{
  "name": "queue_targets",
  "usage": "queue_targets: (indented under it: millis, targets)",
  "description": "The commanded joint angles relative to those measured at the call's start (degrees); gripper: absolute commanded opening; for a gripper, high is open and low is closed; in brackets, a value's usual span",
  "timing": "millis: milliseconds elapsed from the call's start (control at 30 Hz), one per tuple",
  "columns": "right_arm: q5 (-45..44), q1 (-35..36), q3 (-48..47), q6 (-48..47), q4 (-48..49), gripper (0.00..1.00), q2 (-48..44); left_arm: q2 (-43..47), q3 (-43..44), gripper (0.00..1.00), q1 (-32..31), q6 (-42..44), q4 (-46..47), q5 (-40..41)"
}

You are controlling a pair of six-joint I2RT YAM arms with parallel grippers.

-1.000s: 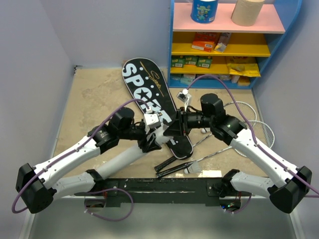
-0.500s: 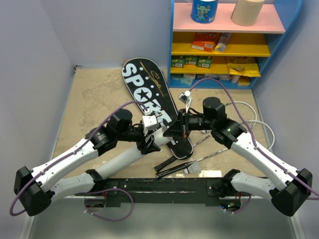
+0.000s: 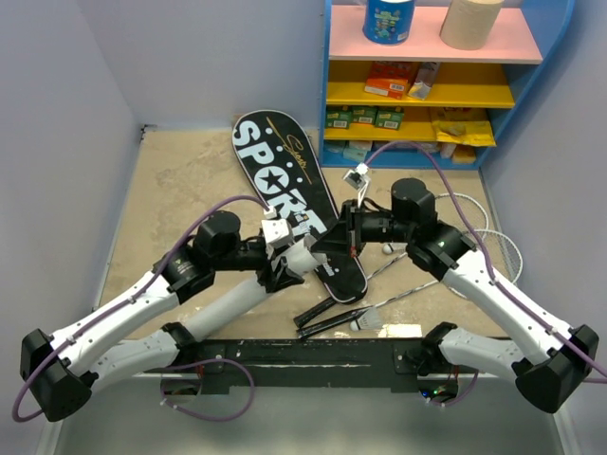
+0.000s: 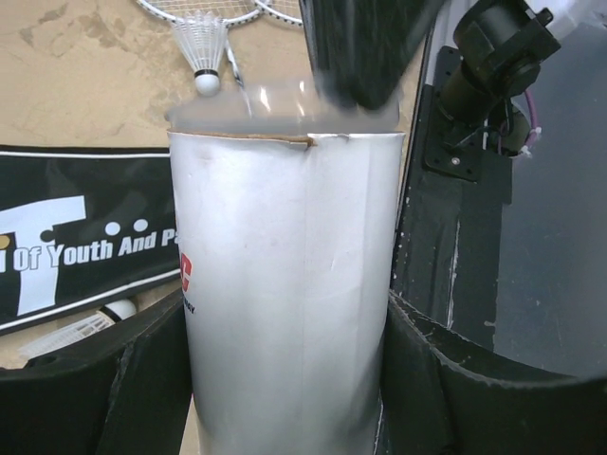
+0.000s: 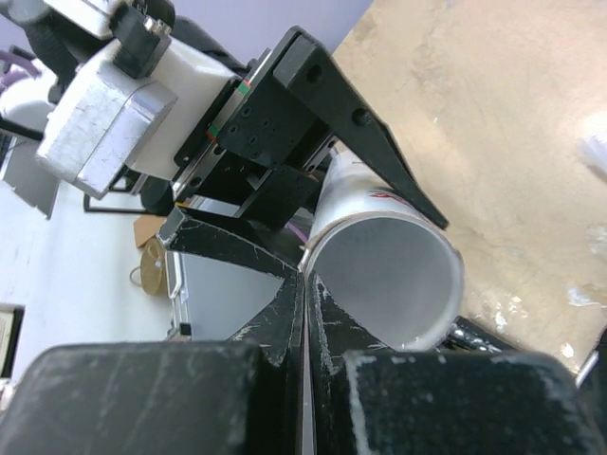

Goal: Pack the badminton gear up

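Note:
My left gripper (image 3: 283,268) is shut on the long white tube (image 3: 242,296), whose wall fills the left wrist view (image 4: 285,284) between both fingers (image 4: 142,370). The tube's open mouth (image 5: 389,275) faces my right gripper (image 5: 305,284), whose jaws are pressed together with nothing between them, tips at the tube's rim. From above, the right gripper (image 3: 332,248) hovers over the narrow end of the black SPORT bag (image 3: 285,180). Two rackets (image 3: 332,322) lie on the floor near a shuttlecock (image 3: 368,320). Another shuttlecock (image 4: 202,47) lies by the racket heads (image 4: 190,11).
A blue shelf unit (image 3: 427,85) with boxes and paper rolls stands at the back right. Pale walls close in on the left and right. The black base rail (image 3: 303,355) runs along the near edge. A shuttlecock (image 4: 90,322) lies beside the bag.
My right gripper has shut and risen slightly, at the tube's mouth. The left arm has shifted a little to the left, still holding the tube.

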State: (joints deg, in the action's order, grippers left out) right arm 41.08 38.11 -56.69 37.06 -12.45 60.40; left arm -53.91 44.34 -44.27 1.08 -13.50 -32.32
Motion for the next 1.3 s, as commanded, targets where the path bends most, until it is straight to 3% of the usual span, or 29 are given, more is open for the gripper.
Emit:
queue_targets:
  millis: [0, 267, 500, 967, 1267]
  targets:
    - [-4.3, -5.7, -4.9, -3.1, -3.3, 0.00, -0.8, 3.1, 0.0, 0.01, -0.2, -0.1, 2.9, -2.7]
    - [-5.5, -9.5, -8.3, -6.4, -8.3, 0.00, -0.9, 3.4, -0.1, 0.01, -0.2, -0.3, 3.0, -2.1]
    - [-18.9, -9.5, -13.3, -9.5, -11.9, 0.00, 2.9, 2.9, -0.3, 0.01, -0.1, -0.3, 3.2, -2.0]
    - [-56.7, -10.9, -15.2, -7.3, -13.0, 0.00, 25.5, 3.0, -0.7, 0.01, -0.1, -0.7, 3.4, 0.4]
    - [-60.3, -16.0, -17.3, -6.2, -9.0, 0.00, 39.7, 4.1, -1.2, 0.02, -0.2, -2.2, 3.7, 1.6]
